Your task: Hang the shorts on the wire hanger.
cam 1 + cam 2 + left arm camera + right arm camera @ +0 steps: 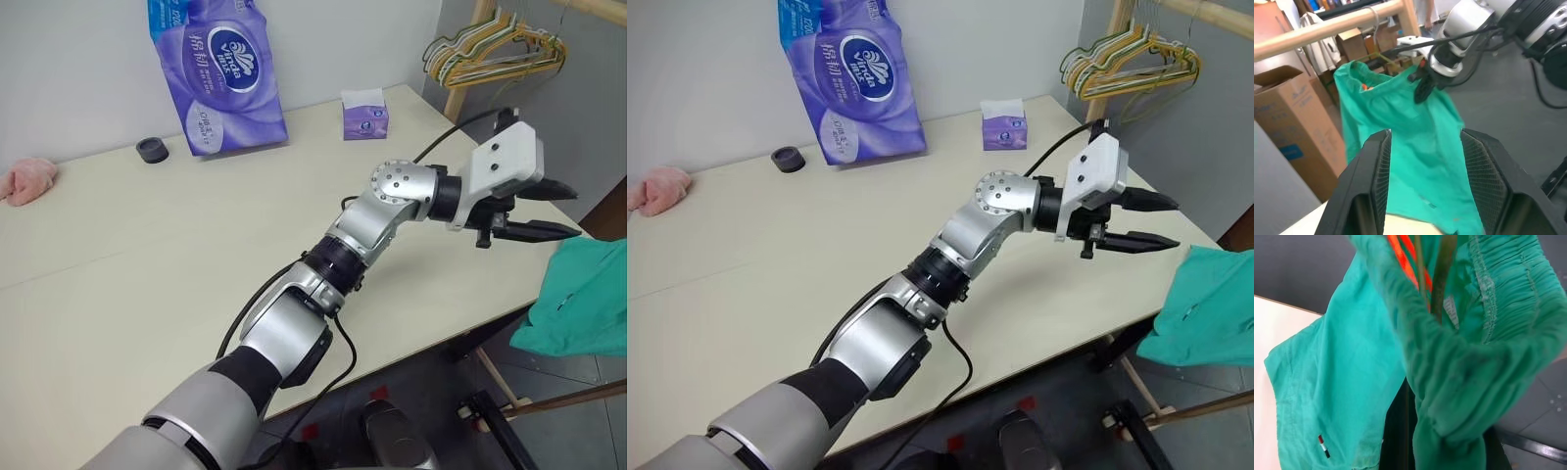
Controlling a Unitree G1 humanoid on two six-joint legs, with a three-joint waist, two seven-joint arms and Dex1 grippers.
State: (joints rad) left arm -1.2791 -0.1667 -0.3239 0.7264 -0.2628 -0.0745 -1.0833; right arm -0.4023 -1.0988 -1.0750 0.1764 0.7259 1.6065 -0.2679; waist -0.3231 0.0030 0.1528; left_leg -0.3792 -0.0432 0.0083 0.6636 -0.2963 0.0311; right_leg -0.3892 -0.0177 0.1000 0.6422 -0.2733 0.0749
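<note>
Our left tool [1136, 221] reaches level past the tabletop [147, 255] edge, fingers apart and empty, toward the shorts [1415, 147] hanging off that edge. Our right tool [1422, 83] pinches their waistband. We should bring the left in slowly and grip the waistband's free side.

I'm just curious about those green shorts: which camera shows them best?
The left wrist view: the shorts hang there nearly whole, the right gripper at their waistband. The right wrist view gives bunched fabric close up; both eye views catch a corner past the table edge.
</note>
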